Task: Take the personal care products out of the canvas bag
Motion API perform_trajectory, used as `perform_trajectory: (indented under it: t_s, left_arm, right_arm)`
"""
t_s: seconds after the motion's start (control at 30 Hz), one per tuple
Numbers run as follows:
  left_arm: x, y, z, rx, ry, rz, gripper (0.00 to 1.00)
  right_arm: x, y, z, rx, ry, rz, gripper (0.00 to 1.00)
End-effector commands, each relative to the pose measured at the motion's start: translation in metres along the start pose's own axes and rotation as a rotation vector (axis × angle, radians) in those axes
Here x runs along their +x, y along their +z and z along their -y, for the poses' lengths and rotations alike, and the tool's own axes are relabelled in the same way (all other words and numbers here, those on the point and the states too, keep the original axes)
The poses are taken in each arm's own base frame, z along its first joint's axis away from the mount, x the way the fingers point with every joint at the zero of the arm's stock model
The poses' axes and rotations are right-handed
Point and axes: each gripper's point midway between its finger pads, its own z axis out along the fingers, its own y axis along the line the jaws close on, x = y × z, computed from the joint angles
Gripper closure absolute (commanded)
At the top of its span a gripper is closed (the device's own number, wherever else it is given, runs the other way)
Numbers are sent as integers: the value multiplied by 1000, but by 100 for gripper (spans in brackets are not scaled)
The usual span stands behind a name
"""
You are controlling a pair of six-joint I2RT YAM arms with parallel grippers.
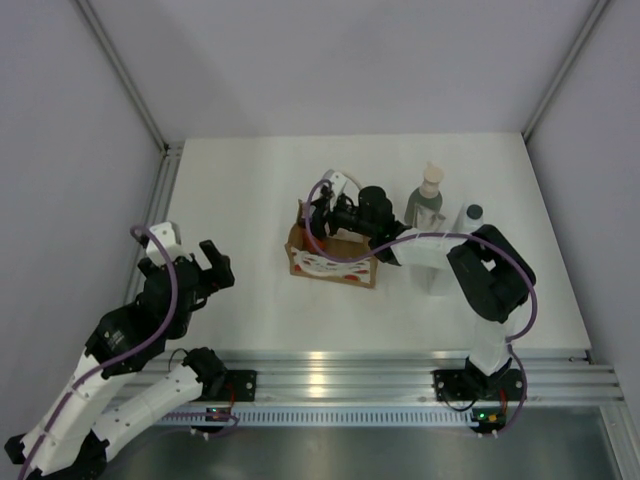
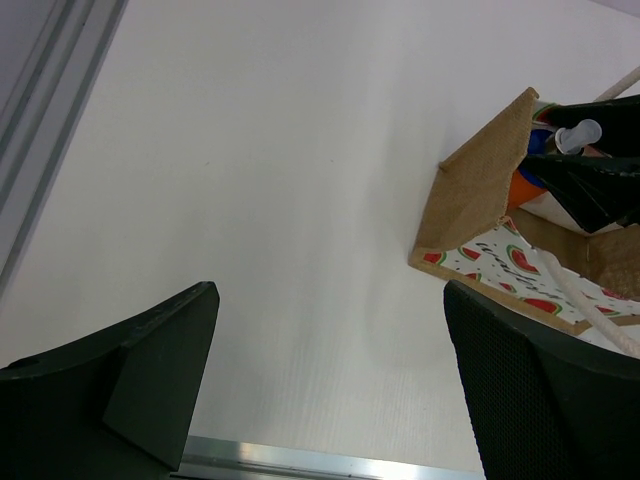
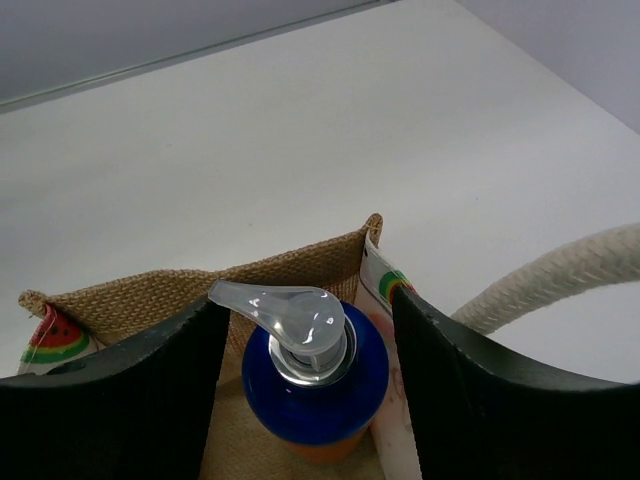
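Observation:
The canvas bag [image 1: 332, 262] stands mid-table, its watermelon-print front towards me; it also shows in the left wrist view [image 2: 478, 190]. My right gripper [image 1: 322, 216] reaches into its mouth. In the right wrist view the gripper [image 3: 308, 308] is open, with a finger on each side of the orange bottle's [image 3: 315, 395] blue top and a narrow gap at each. That bottle stands inside the bag [image 3: 290, 270]. The grey-green pump bottle [image 1: 428, 200] and a white dark-capped bottle [image 1: 471, 216] stand on the table right of the bag. My left gripper [image 1: 207, 266] is open and empty [image 2: 330, 300].
A cream rope handle [image 3: 560, 275] hangs beside my right finger, and another lies by the bag's front [image 2: 585, 300]. The aluminium rail [image 1: 400, 365] runs along the near edge. White walls enclose the table on the left, the back and the right.

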Motion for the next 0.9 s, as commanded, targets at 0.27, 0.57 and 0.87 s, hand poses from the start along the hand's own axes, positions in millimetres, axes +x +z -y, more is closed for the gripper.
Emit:
perform_trajectory:
  t_s: [0.27,0.57,0.87]
  left_arm:
    - [-5,-2,-3,-1,-36,31,2]
    - [-5,-2,-3,-1,-39,35,2]
    - [-6,-4,-5,0,-46,41,2]
  right_arm:
    - [-6,6,10,29,-37,-50,33]
    - [21,4,11,36,-15,-155,32]
    - [25,17,11,14,-28,-129,33]
